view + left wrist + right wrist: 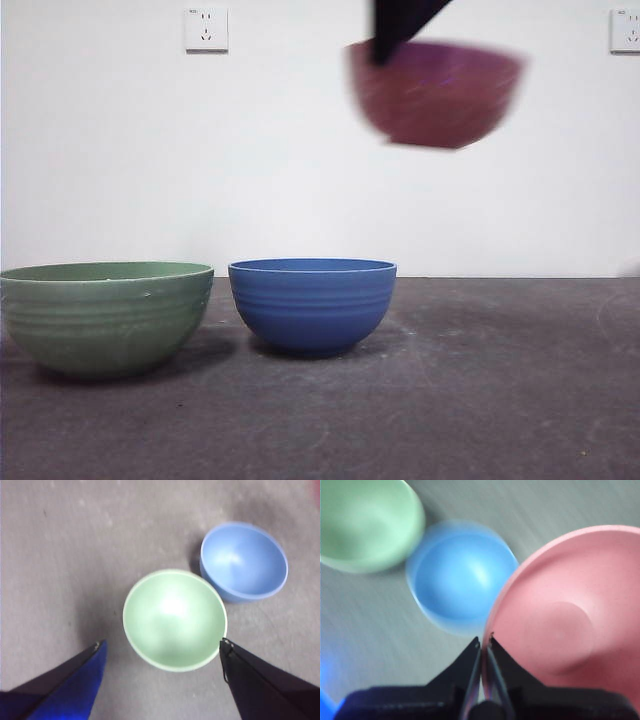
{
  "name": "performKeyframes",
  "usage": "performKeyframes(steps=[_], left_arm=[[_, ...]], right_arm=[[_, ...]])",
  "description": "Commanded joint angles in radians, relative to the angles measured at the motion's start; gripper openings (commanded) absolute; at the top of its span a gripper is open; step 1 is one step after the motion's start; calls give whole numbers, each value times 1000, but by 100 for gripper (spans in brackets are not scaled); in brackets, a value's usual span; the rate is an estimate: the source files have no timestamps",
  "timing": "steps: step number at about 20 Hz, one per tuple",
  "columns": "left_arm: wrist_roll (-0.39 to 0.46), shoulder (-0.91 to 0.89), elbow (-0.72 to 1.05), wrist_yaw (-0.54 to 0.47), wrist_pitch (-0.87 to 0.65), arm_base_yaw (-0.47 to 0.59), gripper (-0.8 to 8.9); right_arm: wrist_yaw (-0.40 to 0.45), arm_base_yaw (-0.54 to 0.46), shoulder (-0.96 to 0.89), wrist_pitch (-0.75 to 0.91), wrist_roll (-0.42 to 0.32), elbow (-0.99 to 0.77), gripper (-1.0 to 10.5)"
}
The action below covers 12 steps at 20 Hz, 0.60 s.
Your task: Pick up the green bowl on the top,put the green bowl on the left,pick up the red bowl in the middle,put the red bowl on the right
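Note:
The green bowl (105,315) stands upright on the table at the left; it also fills the middle of the left wrist view as green bowl (175,620). My left gripper (162,647) hangs open high above it, holding nothing. The red bowl (435,92) hangs in the air at the upper right, blurred by motion, with my right gripper (385,50) shut on its left rim. In the right wrist view the red bowl (570,625) is large, and the right gripper (485,641) pinches its rim.
A blue bowl (312,305) stands on the dark table (480,400) just right of the green one, also seen as blue bowl (245,562) and blue bowl (460,577). A white wall with two sockets (206,28) closes the back.

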<state>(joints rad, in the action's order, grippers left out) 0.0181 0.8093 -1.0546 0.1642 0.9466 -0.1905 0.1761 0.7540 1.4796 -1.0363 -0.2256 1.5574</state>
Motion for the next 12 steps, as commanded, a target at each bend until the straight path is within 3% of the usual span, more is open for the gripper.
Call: performKeyframes(steps=[1,4,8,10,12], left_arm=[[8,-3,1,1,-26,2,377],[4,-3,1,1,-41,2,377],[0,-3,1,1,-40,2,377],[0,-3,1,1,-39,2,377],[0,-3,1,1,-32,2,377]], right_arm=[[52,-33,-38,-80,146,-43,-13],[65,-51,-104,-14,203,-216,-13],[56,-50,-108,211,247,-433,-13],[-23,-51,-77,322,247,-492,-13],[-46,-51,-42,380,247,-516,-13]])
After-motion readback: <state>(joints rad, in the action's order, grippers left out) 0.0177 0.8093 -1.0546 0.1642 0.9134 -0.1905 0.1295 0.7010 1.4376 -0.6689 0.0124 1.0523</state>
